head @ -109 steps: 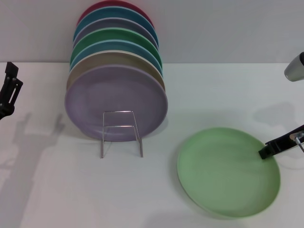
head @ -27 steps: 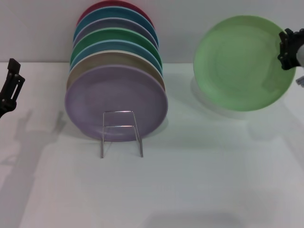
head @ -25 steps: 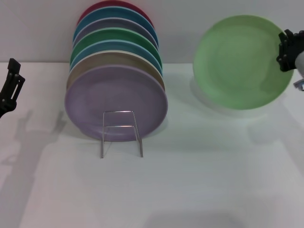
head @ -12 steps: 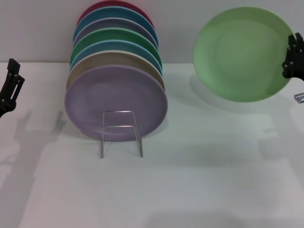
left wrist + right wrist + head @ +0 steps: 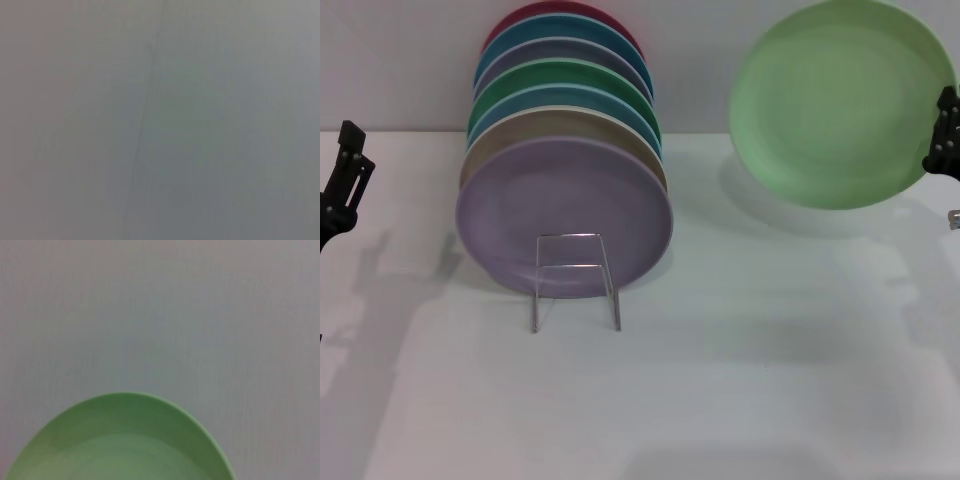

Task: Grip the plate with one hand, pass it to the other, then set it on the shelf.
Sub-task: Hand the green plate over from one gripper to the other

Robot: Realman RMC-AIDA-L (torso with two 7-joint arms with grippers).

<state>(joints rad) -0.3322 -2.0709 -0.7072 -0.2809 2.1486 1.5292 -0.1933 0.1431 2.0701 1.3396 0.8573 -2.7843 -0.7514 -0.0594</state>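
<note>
Change: the pale mint-green plate (image 5: 840, 105) sits a little higher and farther toward the robot's right than half a second ago; four seconds back it lay flat on the white table (image 5: 740, 380).
Plate: held in the air at upper right of the head view, its face turned toward the camera, well clear of the table and well apart from the rack; its shadow falls on the surface below it. The right wrist view shows its curved rim (image 5: 120, 440) against a blank grey wall.
Right gripper (image 5: 945, 140): at the frame's right edge, black fingers clamped on the plate's right rim.
Shelf: the bent-wire plate rack (image 5: 575, 280) stands left of centre, its square front loop bare.
Stacked plates: a row stands on edge behind the loop, the lilac plate (image 5: 565, 215) foremost, then beige, blue, dark green (image 5: 565, 80), purple, blue and red at the back.
Left gripper (image 5: 342, 185): parked at the left edge above the table; its fingers are apart.
Left wrist view: plain grey, nothing distinguishable.
</note>
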